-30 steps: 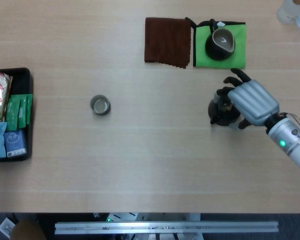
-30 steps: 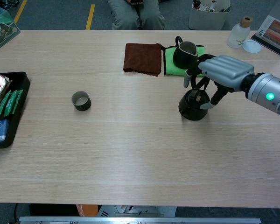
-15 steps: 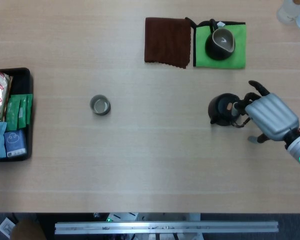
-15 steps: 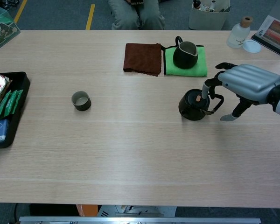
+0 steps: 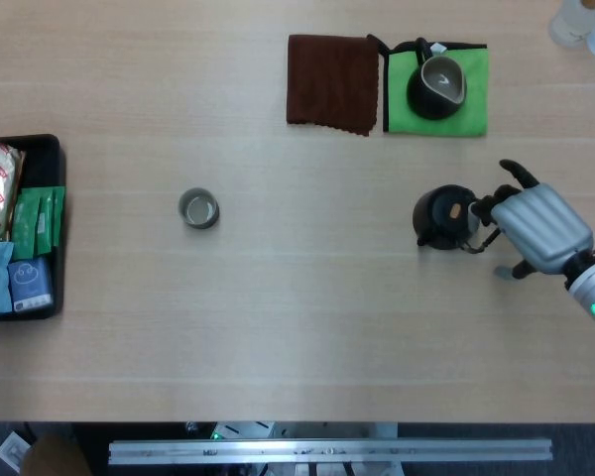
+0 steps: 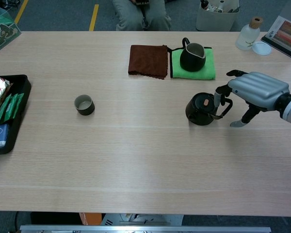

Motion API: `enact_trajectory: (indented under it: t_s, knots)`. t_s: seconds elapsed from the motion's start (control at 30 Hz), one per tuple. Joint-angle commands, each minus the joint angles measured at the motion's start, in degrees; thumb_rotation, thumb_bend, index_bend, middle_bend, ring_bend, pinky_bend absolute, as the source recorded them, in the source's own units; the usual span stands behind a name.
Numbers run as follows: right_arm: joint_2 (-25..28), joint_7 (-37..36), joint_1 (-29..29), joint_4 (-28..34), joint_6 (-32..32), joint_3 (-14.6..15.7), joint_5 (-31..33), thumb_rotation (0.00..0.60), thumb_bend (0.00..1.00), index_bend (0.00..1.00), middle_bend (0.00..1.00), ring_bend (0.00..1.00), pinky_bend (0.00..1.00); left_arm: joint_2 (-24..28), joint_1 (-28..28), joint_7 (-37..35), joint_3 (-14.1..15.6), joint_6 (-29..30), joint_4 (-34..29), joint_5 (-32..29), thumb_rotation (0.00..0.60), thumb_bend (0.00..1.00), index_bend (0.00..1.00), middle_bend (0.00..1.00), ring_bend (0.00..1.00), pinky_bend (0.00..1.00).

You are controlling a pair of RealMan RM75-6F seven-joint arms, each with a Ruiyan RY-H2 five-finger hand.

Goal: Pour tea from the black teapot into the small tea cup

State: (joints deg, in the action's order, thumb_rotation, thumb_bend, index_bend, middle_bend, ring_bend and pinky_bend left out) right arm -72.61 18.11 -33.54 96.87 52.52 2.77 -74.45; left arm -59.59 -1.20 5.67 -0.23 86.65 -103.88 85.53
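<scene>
Although the right hand [image 6: 257, 90] is already at the black teapot [image 6: 201, 108], nothing suggests that any tea has been poured: the pot stands upright on the desk [image 6: 145, 160], and the small tea cup [image 6: 84, 104] sits well apart from it, far toward the robot's left side. Judging from this, the task is at its very start. The pot has yet to be properly taken up, carried across to the cup and tipped.

From the chest view, the hand lies just beside the teapot on its right, knuckles up, with its fingertips [image 6: 217, 97] reaching in at the thin wire handle; the thumb points down toward the desk and to the left. Whether a finger has actually hooked or touches the handle cannot be told, since the handle is thin and partly hidden behind the fingers. The hand looks loosely spread rather than clamped on anything.

From the head view, the teapot [image 5: 440, 217] stands below the green cloth [image 5: 468, 91] that carries a dark pitcher [image 5: 436, 85], with the hand [image 5: 537, 228] to its right. The left hand shows in neither view.
</scene>
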Motion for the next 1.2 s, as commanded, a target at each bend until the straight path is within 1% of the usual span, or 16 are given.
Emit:
enact_trajectory:
  t_s: [0.03,0.13,0.67,1.2]
  knots:
    - [-0.9,-1.0,0.2,-0.9,0.2,-0.1,-1.4,0.600,0.00,0.45,0.46,0.37,0.01,0.1,0.1,0.0,0.0,0.1,-0.1,-0.1,0.600,0.30,0.27,0.26,0.22,0.23]
    - [-1.5,-1.2,0.1,-1.5,-0.2,0.0,-1.8,0.600,0.00,0.46,0.46,0.40,0.01,0.2,0.2,0.0,0.1,0.1,0.0,-0.1,0.600,0.30,0.27,0.26,0.22,0.22]
    - [-3.1,-1.0,0.3,-4.1,-2.1,0.0,-0.5,0.600,0.00,0.48,0.46,0.40,0.01,0.0,0.4,-0.5,0.1,0.0,0.5,-0.1,0.600,0.30,0.27,0.26,0.22,0.22]
    - [-2.7,0.5,0.6,-4.5,-3.3,1.0,-0.2,0.600,0.00,0.51,0.49,0.41,0.01,-0.1,0.3,-0.7,0.2,-0.2,0.8,0.2,0.600,0.30,0.27,0.26,0.22,0.22]
